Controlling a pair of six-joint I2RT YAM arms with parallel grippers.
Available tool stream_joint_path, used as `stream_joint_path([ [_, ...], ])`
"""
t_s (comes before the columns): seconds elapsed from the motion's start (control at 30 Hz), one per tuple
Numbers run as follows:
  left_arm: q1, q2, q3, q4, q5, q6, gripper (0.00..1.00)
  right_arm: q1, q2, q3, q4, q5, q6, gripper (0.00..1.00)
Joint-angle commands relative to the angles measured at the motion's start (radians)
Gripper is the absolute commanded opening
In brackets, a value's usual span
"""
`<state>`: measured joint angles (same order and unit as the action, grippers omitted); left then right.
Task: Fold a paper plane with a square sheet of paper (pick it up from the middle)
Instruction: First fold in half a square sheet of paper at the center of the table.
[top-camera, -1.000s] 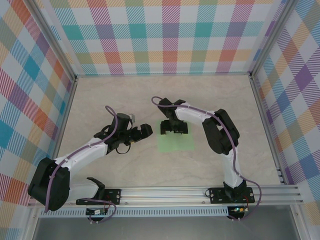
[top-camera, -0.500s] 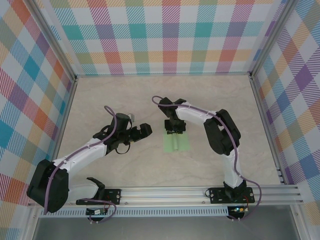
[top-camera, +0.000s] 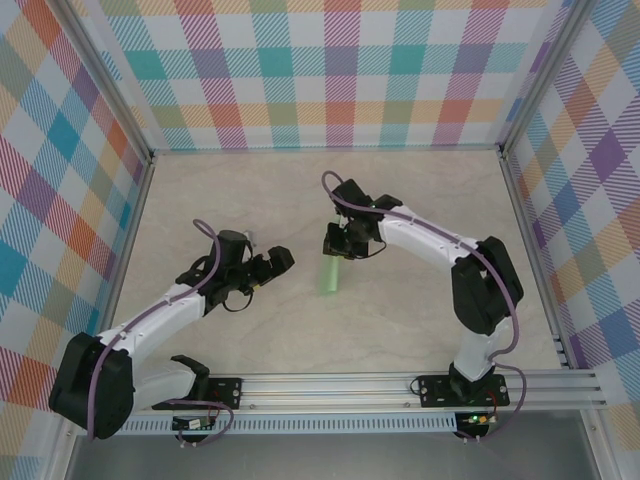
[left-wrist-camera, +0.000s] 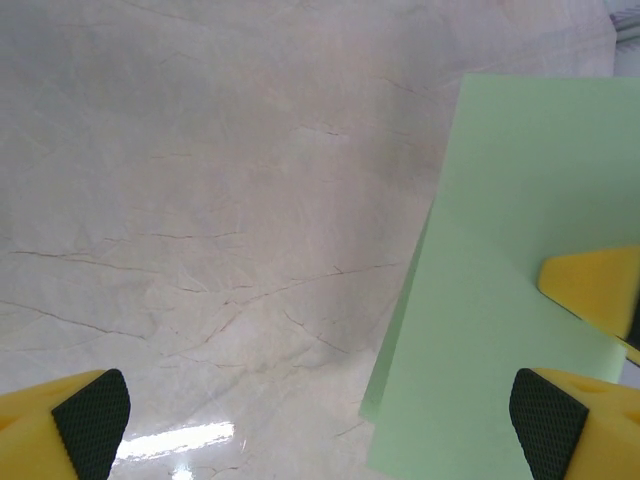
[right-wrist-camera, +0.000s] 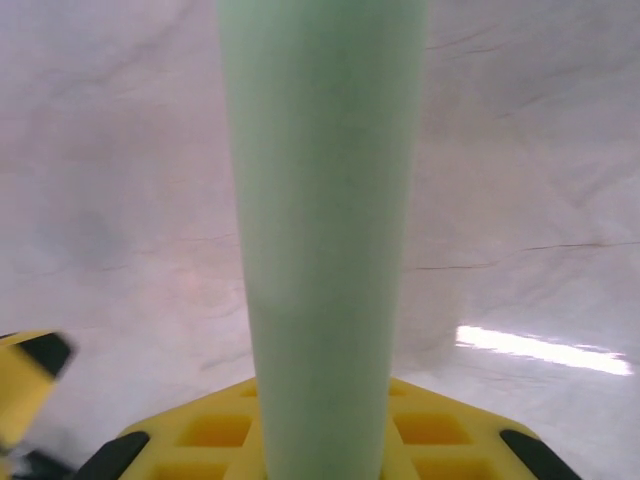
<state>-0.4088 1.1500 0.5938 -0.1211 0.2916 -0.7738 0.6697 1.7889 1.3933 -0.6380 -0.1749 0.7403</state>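
The big pale worktop (top-camera: 250, 190) has checked walls (top-camera: 330, 70) on three sides and a metal rail (top-camera: 400, 385) along its near edge. There is lots of open room at the back and on both sides. The square sheet of paper (top-camera: 330, 277) is near the middle, squeezed into a thin strip. Its long side runs from the back toward the rail. Its middle sits in the right end effector (top-camera: 338, 247), which is pinched tight on it. The left end effector (top-camera: 282, 259) is wide open with nothing in it, near the paper.
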Motion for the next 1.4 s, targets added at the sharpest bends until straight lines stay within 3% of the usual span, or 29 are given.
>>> stream_joint_path([
  [0.0, 0.031, -0.001, -0.015, 0.066, 0.098, -0.050, 1.00, -0.030, -0.035, -0.091, 0.233, -0.212, 0.116, 0.24],
  [0.17, 0.044, 0.006, -0.024, 0.108, 0.152, -0.078, 1.00, -0.047, -0.023, -0.200, 0.408, -0.300, 0.188, 0.25],
  [0.37, 0.044, 0.090, -0.016, 0.176, 0.226, -0.097, 1.00, -0.056, 0.006, -0.310, 0.493, -0.301, 0.212, 0.28],
  [0.5, 0.032, 0.169, 0.002, 0.208, 0.264, -0.102, 0.98, -0.059, 0.038, -0.330, 0.469, -0.285, 0.186, 0.30],
  [0.67, -0.004, 0.233, 0.028, 0.197, 0.255, -0.092, 0.97, -0.067, 0.054, -0.344, 0.409, -0.237, 0.146, 0.42],
  [1.07, -0.055, 0.324, 0.090, 0.149, 0.229, -0.057, 0.89, -0.100, -0.024, -0.361, 0.355, -0.231, 0.109, 0.59],
  [1.37, -0.094, 0.411, 0.142, 0.150, 0.260, -0.044, 0.74, -0.119, -0.072, -0.412, 0.351, -0.213, 0.116, 0.64],
])
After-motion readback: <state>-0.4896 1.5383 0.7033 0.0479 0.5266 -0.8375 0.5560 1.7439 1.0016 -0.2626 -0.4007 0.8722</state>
